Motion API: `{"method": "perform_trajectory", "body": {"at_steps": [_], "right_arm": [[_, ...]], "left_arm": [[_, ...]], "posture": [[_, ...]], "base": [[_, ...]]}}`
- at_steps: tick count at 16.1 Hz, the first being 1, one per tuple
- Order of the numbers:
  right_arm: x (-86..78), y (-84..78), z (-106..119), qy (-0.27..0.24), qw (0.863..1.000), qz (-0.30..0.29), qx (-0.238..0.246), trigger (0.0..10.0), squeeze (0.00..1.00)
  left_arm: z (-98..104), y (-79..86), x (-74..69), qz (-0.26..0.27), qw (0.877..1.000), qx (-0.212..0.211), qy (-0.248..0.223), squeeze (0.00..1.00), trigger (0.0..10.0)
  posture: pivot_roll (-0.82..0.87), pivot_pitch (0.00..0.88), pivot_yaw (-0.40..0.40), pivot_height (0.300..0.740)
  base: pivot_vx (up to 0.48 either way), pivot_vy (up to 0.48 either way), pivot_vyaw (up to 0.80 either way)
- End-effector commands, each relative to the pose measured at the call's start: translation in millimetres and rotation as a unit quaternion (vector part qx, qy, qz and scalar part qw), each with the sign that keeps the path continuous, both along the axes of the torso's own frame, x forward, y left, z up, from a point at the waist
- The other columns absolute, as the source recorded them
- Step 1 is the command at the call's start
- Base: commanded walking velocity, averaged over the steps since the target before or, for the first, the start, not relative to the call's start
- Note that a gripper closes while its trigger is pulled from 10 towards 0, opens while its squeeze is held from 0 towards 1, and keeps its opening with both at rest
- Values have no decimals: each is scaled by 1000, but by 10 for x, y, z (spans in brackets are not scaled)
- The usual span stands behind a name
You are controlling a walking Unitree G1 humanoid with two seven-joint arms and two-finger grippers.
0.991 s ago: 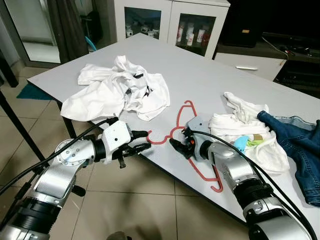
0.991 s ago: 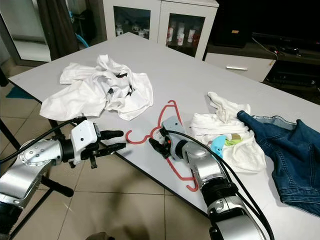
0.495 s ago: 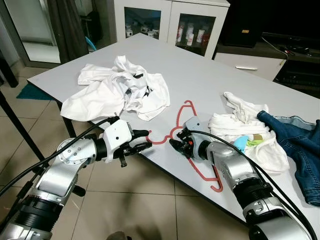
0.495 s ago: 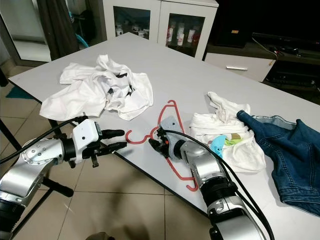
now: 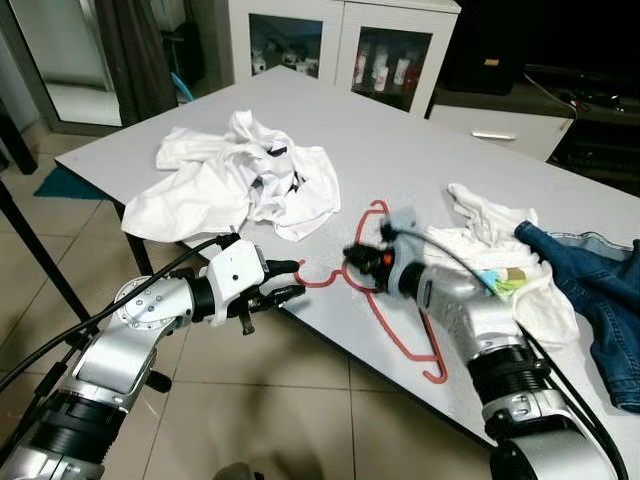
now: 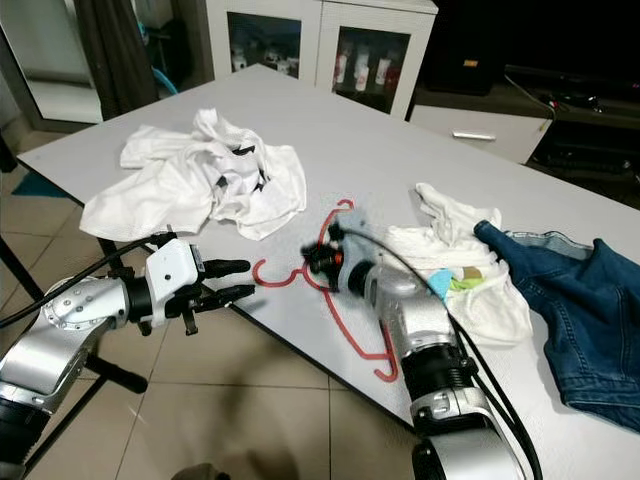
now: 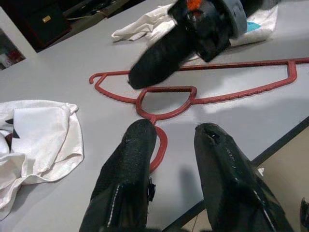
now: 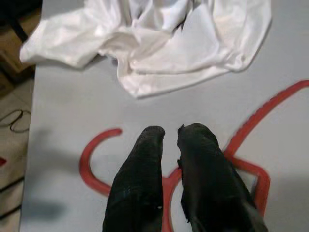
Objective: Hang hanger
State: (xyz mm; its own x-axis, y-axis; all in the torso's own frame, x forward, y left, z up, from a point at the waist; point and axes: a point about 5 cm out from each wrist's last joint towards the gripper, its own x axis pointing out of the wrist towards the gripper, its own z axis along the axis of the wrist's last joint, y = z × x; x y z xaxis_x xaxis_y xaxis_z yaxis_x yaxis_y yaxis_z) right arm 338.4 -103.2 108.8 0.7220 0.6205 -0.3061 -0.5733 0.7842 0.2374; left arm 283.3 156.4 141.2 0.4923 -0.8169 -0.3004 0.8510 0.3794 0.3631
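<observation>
While the red hanger [image 5: 385, 300] lies flat on the grey table [image 5: 420, 150], close to its near edge, both grippers sit at its hook end. The right gripper [image 5: 352, 258] is raised above the loop where the hook joins the body, its two black fingers [image 8: 140, 188] almost together with only a thin slit between them; from its own wrist view the red neck runs under the tips, but they do not pinch it. The left gripper [image 5: 288, 280] hovers at the table edge just beside the hook, its fingers [image 7: 128, 179] parted with a clear gap and nothing between them, the curved hook lying right before the tips. A crumpled white shirt [image 5: 235, 180] lies further back on the robot's left. On the right, just beyond the hanger's far arm, is a pile of white clothes [image 5: 500, 270], with blue jeans [image 5: 595, 290] beside it.
</observation>
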Motion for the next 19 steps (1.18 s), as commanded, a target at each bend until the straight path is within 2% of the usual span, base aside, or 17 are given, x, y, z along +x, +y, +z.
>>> {"method": "perform_trajectory", "body": {"at_steps": [1,2,3,4,5,6,7,9,13,16,18,19], "right_arm": [[24,-58,86,-12,1000,-9,0,0,0],[0,-57,115,-53,998,9,-45,0,0],[-26,-37,123,-73,995,22,-61,0,0],[-37,-24,129,-81,995,27,-60,1373,0],[-55,-9,122,-91,994,27,-63,9255,0],[-67,0,84,-93,993,24,-70,10000,0],[-92,20,-17,-94,992,28,-81,10000,1000],[-104,58,-85,-92,990,41,-94,10000,1000],[-47,85,-106,-94,990,37,-97,10000,1000],[-57,168,-211,-92,986,72,-115,10000,1000],[21,142,-295,-75,983,54,-160,10000,1000],[36,138,-308,-73,982,49,-166,10000,1000]], "left_arm": [[27,-21,12,-10,1000,5,-5,0,10000],[33,3,32,-4,1000,7,-7,0,10000],[44,32,53,3,1000,8,-9,0,10000],[52,48,63,7,1000,8,-11,0,10000],[75,95,86,17,1000,8,-13,0,10000],[107,172,116,31,999,11,-18,0,10000],[159,375,166,65,997,25,-26,0,10000],[166,466,152,70,997,37,-26,0,10000],[133,375,133,60,998,28,-23,0,10000],[86,283,110,43,999,22,-16,0,10000],[82,216,105,35,999,16,-16,0,10000],[79,206,101,34,999,15,-16,0,10000]], "posture": [[72,0,-70,723],[72,0,-70,723],[72,0,-70,723],[67,0,-71,723],[67,0,-71,723],[66,0,-75,723],[74,0,-80,723],[84,0,-82,723],[90,0,-84,723],[91,0,-83,723],[94,0,-84,723],[94,0,-84,723]], "base": [[0,0,0],[0,0,0],[0,0,0],[0,0,0],[0,0,0],[0,0,0],[0,0,0],[0,0,0],[0,0,0],[0,0,0],[0,0,0],[0,0,0]]}}
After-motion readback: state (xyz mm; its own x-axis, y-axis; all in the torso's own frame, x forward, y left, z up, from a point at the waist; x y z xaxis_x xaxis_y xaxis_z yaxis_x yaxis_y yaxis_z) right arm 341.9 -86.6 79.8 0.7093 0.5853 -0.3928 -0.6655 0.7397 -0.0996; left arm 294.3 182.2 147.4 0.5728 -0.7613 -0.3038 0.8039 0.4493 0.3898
